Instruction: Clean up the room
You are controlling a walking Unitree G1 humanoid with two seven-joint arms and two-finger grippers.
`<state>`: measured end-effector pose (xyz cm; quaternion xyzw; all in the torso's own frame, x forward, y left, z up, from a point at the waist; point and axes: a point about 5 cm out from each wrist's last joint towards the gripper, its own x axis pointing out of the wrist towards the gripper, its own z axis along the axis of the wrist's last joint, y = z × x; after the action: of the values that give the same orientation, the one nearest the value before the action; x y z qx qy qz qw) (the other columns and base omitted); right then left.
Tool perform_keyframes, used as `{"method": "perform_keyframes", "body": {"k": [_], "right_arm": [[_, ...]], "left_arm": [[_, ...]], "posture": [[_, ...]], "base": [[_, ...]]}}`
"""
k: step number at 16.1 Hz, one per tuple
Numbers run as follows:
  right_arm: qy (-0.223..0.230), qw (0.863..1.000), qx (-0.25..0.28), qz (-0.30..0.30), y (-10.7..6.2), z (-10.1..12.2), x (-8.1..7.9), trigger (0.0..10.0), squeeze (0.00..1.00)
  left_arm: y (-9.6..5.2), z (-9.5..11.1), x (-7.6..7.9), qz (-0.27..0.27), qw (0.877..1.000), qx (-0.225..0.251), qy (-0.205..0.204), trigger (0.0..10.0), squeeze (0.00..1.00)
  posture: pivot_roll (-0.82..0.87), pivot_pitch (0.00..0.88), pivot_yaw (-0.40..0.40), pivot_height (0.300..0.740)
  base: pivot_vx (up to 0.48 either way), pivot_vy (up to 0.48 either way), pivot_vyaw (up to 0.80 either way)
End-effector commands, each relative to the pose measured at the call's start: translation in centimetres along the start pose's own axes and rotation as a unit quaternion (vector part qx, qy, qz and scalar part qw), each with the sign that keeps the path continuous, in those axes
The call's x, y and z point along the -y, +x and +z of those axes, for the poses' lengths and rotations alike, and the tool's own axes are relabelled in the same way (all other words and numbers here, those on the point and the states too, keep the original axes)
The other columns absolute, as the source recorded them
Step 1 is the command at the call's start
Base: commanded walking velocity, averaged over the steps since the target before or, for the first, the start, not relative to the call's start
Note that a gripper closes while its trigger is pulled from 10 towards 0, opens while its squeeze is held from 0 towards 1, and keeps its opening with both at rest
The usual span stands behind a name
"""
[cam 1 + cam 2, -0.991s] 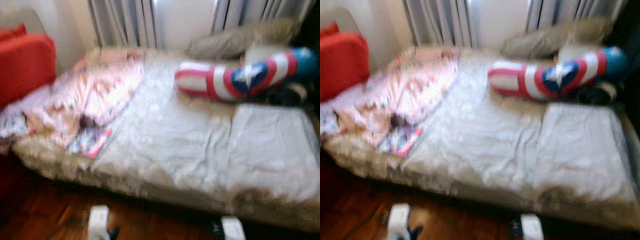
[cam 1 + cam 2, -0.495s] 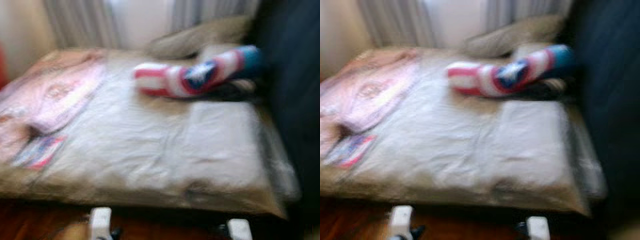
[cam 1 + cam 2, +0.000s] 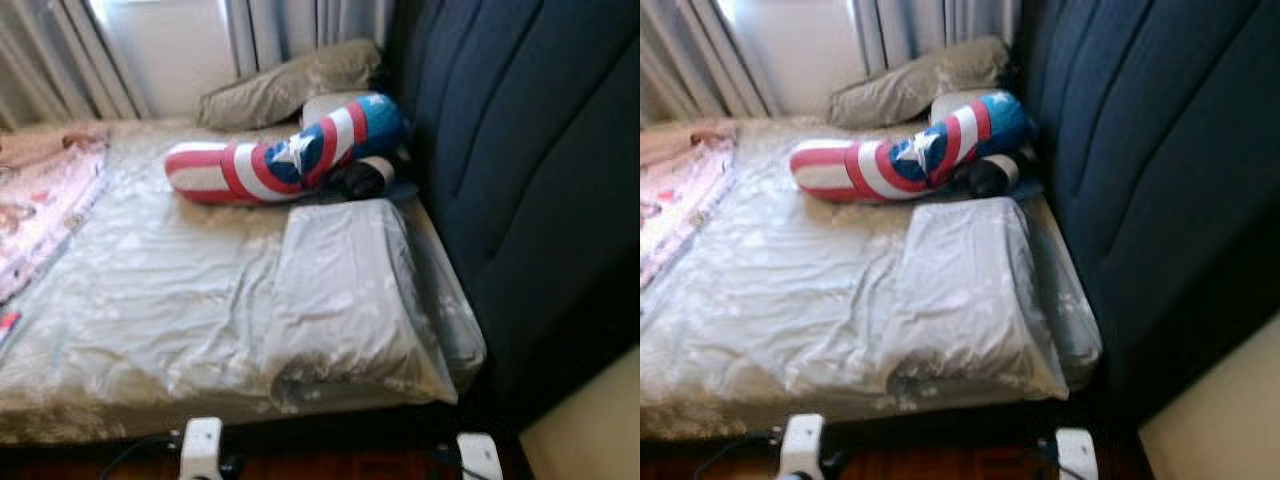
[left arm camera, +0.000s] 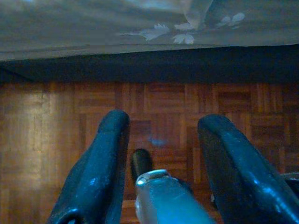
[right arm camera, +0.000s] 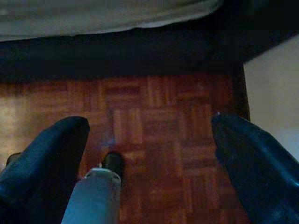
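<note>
While both end effectors, left (image 4: 161, 154) and right (image 5: 149, 154), hang open above the floor (image 5: 154, 116), the soft, light bolster (image 3: 285, 160) likely suits a mid-body pinch.

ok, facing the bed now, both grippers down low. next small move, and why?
Probably step in and raise the right gripper toward the grey pillow. It lies skewed near the bed's front edge, while both grippers hang open over the parquet floor, holding nothing.
</note>
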<state>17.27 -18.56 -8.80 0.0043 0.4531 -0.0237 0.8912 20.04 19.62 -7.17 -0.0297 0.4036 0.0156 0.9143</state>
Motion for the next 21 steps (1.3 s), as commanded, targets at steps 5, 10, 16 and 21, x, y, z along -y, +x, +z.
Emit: {"method": "perform_keyframes", "body": {"k": [5, 10, 16, 21], "right_arm": [[0.000, 1.000, -0.015, 0.014, -0.2, -1.0, -0.9, 10.0, 0.00], [0.001, 1.000, -0.015, 0.014, -0.2, -1.0, -0.9, 10.0, 0.00], [0.005, 1.000, -0.013, 0.009, -0.2, -1.0, -0.8, 10.0, 0.00], [0.007, 1.000, -0.006, 0.010, -0.1, -0.6, -0.8, 10.0, 0.00]], "left_arm": [[-0.4, -1.3, -0.5, 0.010, 1.000, -0.021, -0.002, 10.0, 0.00], [-0.4, -1.1, -0.8, 0.013, 1.000, -0.022, 0.005, 10.0, 0.00], [-0.4, -1.0, -1.1, 0.015, 1.000, -0.019, 0.001, 10.0, 0.00], [-0.2, 0.4, -1.0, 0.003, 1.000, 0.018, 0.004, 10.0, 0.00]], "posture": [[0.00, 0.000, 0.002, 0.738], [0.00, 0.006, 0.003, 0.738], [0.00, 0.031, 0.002, 0.738], [0.00, 0.041, 0.003, 0.738]], "base": [[0.000, 0.000, 0.00], [0.000, -0.186, 0.00], [0.000, -0.106, 0.00], [0.000, 0.000, 0.00]]}}
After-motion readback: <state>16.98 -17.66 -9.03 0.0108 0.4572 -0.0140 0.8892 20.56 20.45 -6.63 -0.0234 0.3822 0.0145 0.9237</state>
